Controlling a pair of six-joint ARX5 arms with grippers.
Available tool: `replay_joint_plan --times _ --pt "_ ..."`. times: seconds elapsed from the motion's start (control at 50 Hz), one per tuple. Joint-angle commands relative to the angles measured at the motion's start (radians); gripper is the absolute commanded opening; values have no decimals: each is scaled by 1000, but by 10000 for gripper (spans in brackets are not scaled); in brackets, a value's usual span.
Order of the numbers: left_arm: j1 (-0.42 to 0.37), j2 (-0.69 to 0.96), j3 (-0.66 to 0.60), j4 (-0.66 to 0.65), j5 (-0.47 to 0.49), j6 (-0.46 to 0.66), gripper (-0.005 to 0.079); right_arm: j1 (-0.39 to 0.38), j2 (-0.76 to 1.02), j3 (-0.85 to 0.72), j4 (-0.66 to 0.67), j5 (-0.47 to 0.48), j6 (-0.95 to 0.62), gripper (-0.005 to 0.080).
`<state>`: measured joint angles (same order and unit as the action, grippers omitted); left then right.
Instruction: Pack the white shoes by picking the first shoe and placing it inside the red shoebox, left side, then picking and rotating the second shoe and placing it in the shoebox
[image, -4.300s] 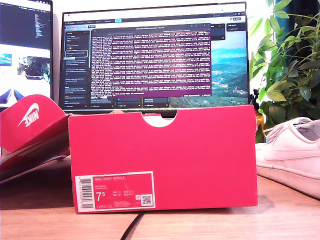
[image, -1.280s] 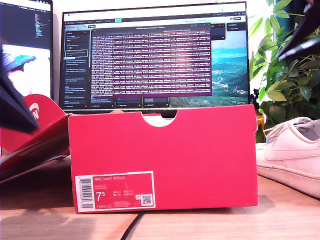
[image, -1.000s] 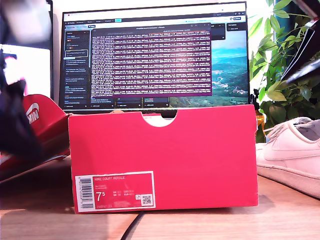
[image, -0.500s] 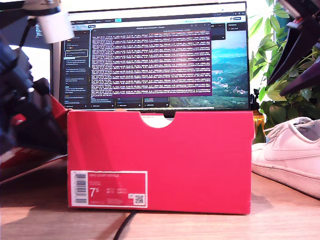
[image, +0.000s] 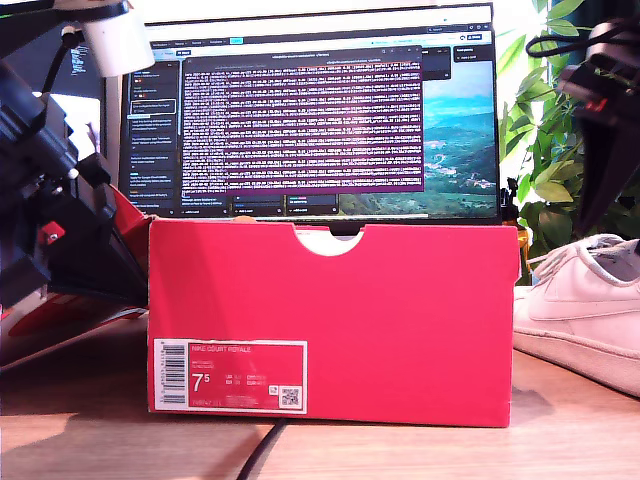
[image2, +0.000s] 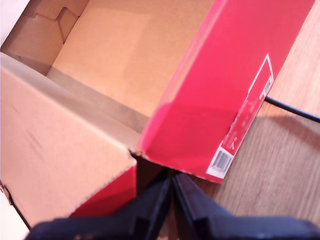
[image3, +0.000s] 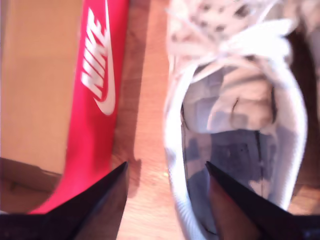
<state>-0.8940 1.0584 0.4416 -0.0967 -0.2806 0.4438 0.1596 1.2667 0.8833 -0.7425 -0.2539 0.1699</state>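
Exterior view: red shoebox (image: 330, 320) mid-worktop; white sneaker (image: 585, 310) cropped at that view's right. My first end effector (image2: 171, 187), fingers together, near box corner; my second end effector (image3: 167, 187), fingers apart, above blurred sneaker.

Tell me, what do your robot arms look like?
Mostly black. My first gripper and my second gripper have dark, pointed jaws. In the exterior view, one arm shows a white cylinder, black knobs, a small red mark and thin black cables.

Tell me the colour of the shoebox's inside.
Plain brown cardboard, unlike the red outside of the shoebox; the first wrist view shows it best.
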Motion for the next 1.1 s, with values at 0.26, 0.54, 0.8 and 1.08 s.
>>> replay_joint_plan --times 0.26,0.54,0.8,1.08 --pt "1 8 11 15 4 -11 -19 32 164 3 1 48 -60 426" --pt "1 8 11 15 3 -11 -19 37 206 3 78 55 -70 -22" --pt "1 8 11 15 3 -11 -19 47 206 65 72 24 -61 -13" --pt "1 8 11 14 3 -11 -19 103 206 320 -99 17 20 -13"
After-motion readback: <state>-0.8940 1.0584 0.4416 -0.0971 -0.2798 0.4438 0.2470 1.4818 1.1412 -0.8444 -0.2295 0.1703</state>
